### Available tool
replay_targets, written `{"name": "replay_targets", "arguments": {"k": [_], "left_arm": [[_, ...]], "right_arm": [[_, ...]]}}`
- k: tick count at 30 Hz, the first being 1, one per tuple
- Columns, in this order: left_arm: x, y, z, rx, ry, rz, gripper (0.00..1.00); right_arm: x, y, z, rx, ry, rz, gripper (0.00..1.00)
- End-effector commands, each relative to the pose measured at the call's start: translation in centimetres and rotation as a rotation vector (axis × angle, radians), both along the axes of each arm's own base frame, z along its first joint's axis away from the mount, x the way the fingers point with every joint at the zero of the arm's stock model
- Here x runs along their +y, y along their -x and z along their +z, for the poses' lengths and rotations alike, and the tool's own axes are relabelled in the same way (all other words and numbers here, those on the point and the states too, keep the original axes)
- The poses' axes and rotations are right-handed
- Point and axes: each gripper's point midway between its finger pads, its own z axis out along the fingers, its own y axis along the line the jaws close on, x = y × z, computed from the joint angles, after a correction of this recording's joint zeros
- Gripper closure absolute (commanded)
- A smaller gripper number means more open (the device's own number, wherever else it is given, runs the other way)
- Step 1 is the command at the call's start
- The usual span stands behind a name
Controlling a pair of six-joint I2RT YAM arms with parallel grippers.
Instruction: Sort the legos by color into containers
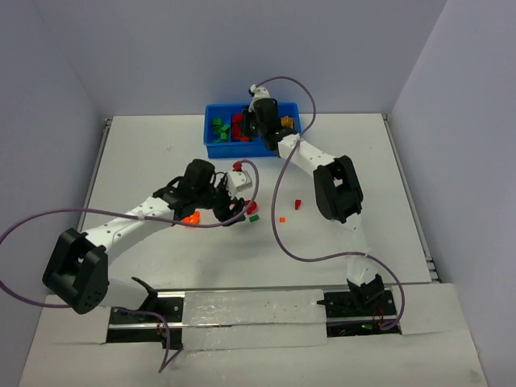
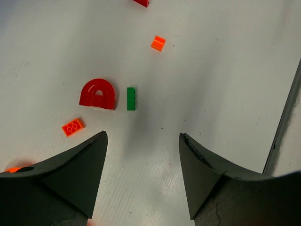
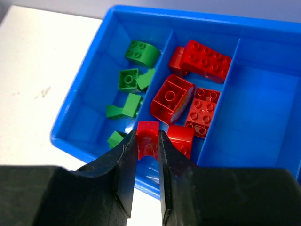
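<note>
A small red plastic arch (image 3: 148, 139) is clamped in the right jaws above the green–red divider (image 3: 157, 75) of the blue plastic tray (image 3: 77, 106); the left jaws are held apart.

Blue tray (image 3: 197, 16), red legos (image 3: 203, 57), green legos (image 3: 141, 52)

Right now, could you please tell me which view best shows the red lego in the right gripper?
The right wrist view: the red lego sits close and sharp between the right gripper's fingers, over the tray. The top view hides it behind the arm; the left wrist view does not include it.
</note>
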Motion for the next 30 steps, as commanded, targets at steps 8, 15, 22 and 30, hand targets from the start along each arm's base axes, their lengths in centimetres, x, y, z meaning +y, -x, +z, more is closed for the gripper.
{"name": "replay_targets", "arguments": {"k": [8,15,22,30], "left_arm": [[-2.8,-2.0,-2.5,-0.034,-0.087,0.029,0.34],[-4.5,-1.7,-4.9,0.017,-0.151,0.01,0.39],[-5.6,-3.0,-5.5,0.024,-0.174,0.018,0.42],[-6.4,-2.6,-7.3,0.074,-0.203,-0.005,0.46]], "right_arm": [[-0.1,-1.3,0.7,-0.052,-0.011,-0.021,0.53],[0.1,-1.2,0.9,-0.052,-0.012,-0.01,0.39],[-0.2,-1.1,1.8,-0.057,-0.021,-0.01,0.35],[-1.1,-1.1,2.9,-0.051,-0.051,-0.019,0.35]]}}
